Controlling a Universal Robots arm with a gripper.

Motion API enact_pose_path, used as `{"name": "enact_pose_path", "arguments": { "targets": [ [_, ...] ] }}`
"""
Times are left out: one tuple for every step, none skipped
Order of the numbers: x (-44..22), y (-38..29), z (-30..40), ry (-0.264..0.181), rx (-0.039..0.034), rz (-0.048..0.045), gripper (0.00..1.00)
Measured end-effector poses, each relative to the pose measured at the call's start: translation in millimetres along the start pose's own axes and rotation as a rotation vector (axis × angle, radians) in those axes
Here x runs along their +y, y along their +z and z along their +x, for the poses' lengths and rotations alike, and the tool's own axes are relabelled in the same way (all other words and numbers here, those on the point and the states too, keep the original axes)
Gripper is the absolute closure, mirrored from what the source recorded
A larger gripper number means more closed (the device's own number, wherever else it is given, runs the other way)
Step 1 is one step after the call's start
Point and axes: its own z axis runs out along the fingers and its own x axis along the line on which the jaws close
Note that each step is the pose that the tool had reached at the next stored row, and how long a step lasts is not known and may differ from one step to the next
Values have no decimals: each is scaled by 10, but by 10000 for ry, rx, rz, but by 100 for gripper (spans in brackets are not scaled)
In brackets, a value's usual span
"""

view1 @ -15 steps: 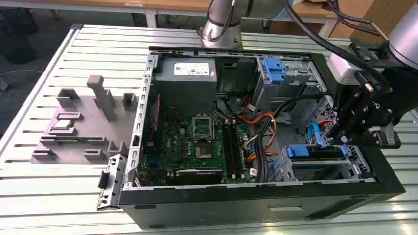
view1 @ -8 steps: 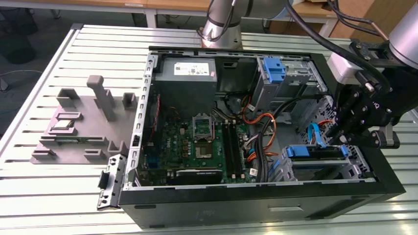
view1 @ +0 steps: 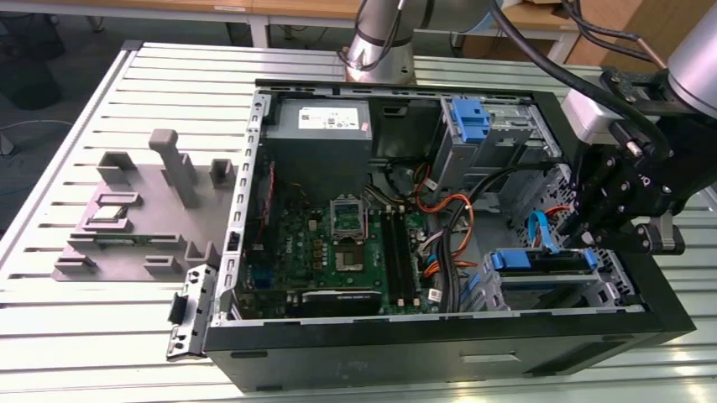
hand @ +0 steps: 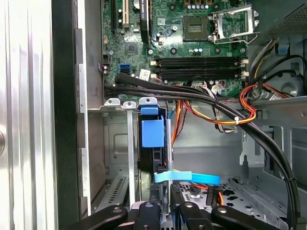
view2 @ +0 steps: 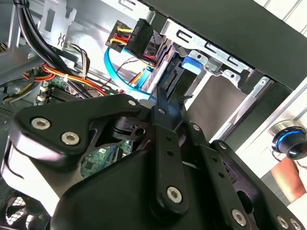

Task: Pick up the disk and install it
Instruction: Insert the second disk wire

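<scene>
The disk (view1: 542,261), edged by its blue carrier bracket, sits on edge in the drive cage (view1: 583,290) at the lower corner of the open computer case (view1: 448,336) on the exterior view's right, and the hand (view1: 610,235) is poised right above it. In the first wrist view the disk (hand: 160,158) stands upright in the cage slot, its blue tab (hand: 153,133) toward the motherboard (hand: 192,38), and the black fingers (hand: 160,211) reach in on either side of its near edge; they look closed against it, though the actual contact is hidden, so I cannot tell for certain whether they are clamped on it or only alongside. A light blue data cable (hand: 187,177) crosses just in front of the disk, and a bundle of black and orange wires (hand: 216,108) runs past the cage mouth. My judgement is that the picking up is over and the installing is in hand, with the disk partly or nearly seated in its bay. Seating it fully would call for a straight push along the slot rails while keeping clear of the blue cable. A white label (view1: 325,122) shows on the grey power supply, but its print is not legible, and I can make out no readable writing on the disk itself. The case rests on a slatted metal counter (view1: 123,336).
</scene>
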Motion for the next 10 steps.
{"name": "enact_pose_path", "arguments": {
  "targets": [
    [0, 0, 0, 1, -26, -61, 76],
    [0, 0, 0, 1, -53, -121, 76],
    [0, 0, 0, 1, -54, -125, 76],
    [0, 0, 0, 1, -56, -129, 76],
    [0, 0, 0, 2, -58, -132, 76],
    [0, 0, 0, 2, -60, -135, 76],
    [0, 0, 0, 2, -61, -139, 76],
    [0, 0, 0, 1, -62, -143, 76],
    [0, 0, 0, 2, -64, -146, 76],
    [0, 0, 0, 2, -65, -150, 76]
  ]
}}
